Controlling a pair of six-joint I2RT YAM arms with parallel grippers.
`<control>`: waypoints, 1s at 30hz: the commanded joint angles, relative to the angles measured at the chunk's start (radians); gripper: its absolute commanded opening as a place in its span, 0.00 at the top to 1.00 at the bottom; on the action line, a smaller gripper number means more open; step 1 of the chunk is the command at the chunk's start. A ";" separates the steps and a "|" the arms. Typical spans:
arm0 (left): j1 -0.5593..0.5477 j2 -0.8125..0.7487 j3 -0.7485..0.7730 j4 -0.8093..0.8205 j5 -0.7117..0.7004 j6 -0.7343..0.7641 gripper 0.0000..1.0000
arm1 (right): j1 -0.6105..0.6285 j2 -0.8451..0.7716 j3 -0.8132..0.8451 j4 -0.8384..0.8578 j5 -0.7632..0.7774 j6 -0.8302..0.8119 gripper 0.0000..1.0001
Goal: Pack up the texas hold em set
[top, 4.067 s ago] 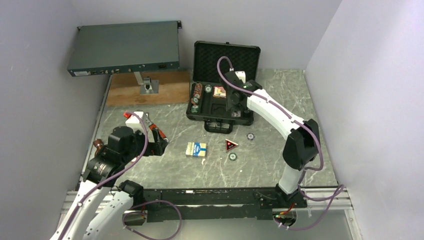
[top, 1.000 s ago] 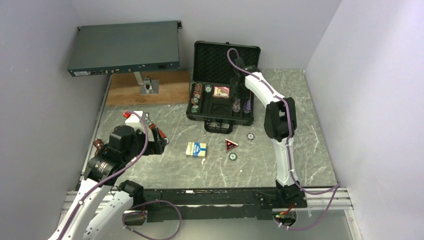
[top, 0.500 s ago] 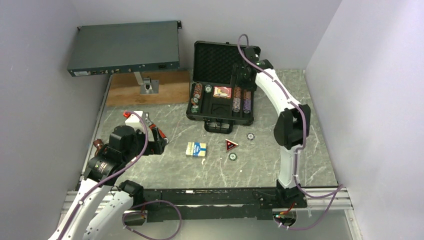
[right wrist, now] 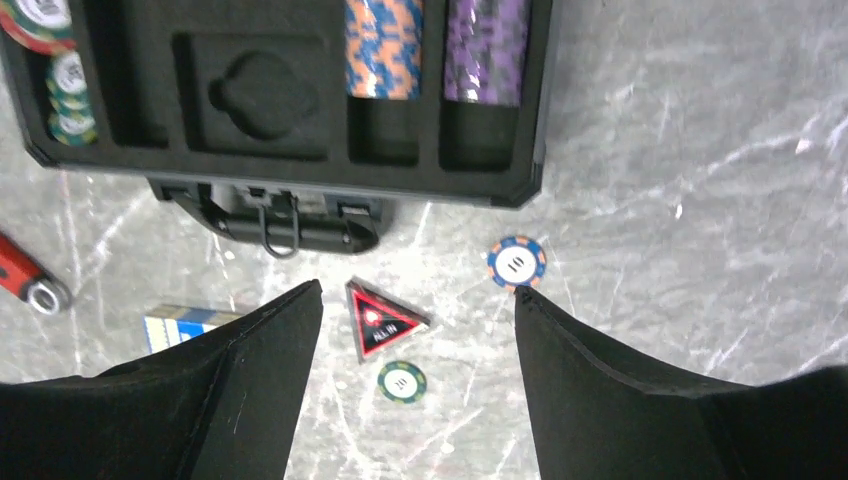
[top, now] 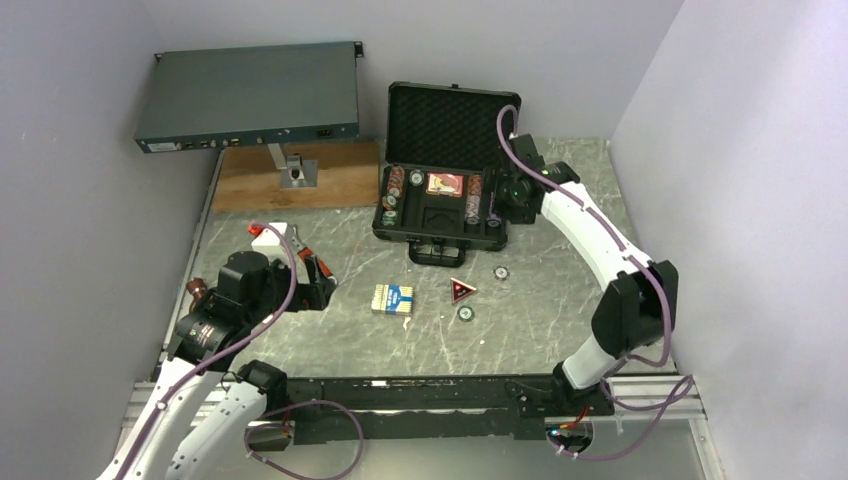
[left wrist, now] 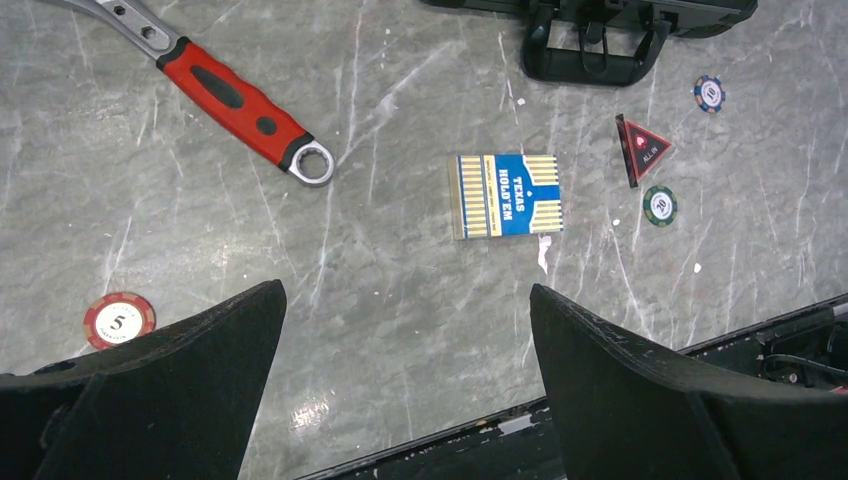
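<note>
The open black case [top: 450, 125] is sitting at the worktop's [top: 520, 320] far side, chip stacks [right wrist: 383, 45] filling some slots. The card box [left wrist: 505, 195], red token [left wrist: 640, 150], blue chip [left wrist: 709, 92] and green chip [left wrist: 659, 205] are lying loose before it. The left end effector [left wrist: 407, 292] and right end effector [right wrist: 417, 292] are both hovering released, grasping nothing.

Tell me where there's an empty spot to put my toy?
Bare table lies between the wrench and the card box, and from the box to the near edge. It's crowded by the case handle: a red token and two chips.
</note>
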 commanded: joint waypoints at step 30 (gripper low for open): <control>-0.003 -0.002 -0.006 0.028 0.033 0.017 0.01 | 0.451 -0.171 -0.302 0.396 -0.187 -0.317 0.24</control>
